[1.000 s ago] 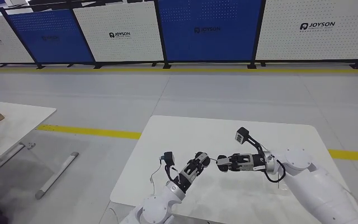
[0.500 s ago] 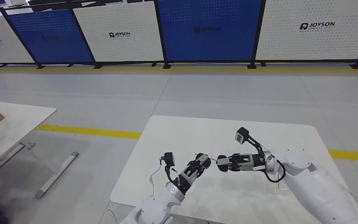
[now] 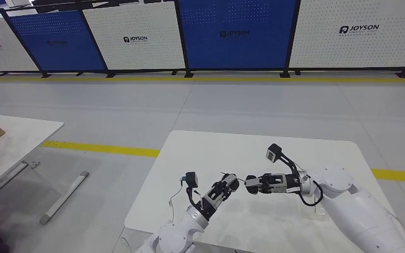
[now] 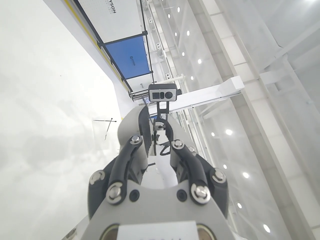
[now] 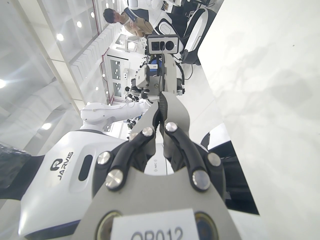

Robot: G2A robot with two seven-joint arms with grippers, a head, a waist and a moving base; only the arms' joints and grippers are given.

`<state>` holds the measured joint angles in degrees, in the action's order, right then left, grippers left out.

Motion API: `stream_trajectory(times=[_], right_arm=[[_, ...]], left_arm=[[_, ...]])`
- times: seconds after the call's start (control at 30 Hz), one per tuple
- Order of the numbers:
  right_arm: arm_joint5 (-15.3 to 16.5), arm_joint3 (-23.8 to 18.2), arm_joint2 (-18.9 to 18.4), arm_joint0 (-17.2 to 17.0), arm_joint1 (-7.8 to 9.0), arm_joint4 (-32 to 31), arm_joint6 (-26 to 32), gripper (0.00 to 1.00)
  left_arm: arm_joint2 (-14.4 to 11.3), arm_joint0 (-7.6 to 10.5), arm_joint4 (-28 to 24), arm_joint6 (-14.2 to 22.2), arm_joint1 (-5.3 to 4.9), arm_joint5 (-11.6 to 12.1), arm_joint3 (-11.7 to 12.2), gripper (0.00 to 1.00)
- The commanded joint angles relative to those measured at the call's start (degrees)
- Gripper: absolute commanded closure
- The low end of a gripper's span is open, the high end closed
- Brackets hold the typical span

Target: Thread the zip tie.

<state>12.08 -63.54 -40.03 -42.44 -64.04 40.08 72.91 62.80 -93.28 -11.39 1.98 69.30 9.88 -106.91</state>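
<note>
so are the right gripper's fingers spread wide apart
No, on the right gripper the fingers are pressed together pad to pad.

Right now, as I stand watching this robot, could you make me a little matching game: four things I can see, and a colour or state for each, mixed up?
Things:
1. table
2. floor line
3. right tool
4. panel behind the table

Colour or state:
A. yellow
B. fingers pressed shut
C. white
D. blue

Pairs: 1-C, 2-A, 3-B, 4-D.
</note>
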Motion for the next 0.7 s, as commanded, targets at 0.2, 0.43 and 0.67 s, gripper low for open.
stream_trajectory(times=[0.2,0.43,0.67], right_arm=[[0.00,0.00,0.00,0.00,0.00,0.00,0.00,1.00],[-0.16,-0.95,-0.23,-0.78,-0.01,-0.33,-1.63,1.00],[-0.79,-2.74,-2.48,-2.51,0.46,-1.42,-1.76,1.00]], left_arm=[[-0.08,0.05,0.67,-0.01,0.07,0.07,0.11,1.00],[-0.20,0.04,1.56,-0.64,0.16,0.39,0.24,1.00],[-0.43,-0.13,3.52,-1.36,0.23,1.01,0.47,1.00]])
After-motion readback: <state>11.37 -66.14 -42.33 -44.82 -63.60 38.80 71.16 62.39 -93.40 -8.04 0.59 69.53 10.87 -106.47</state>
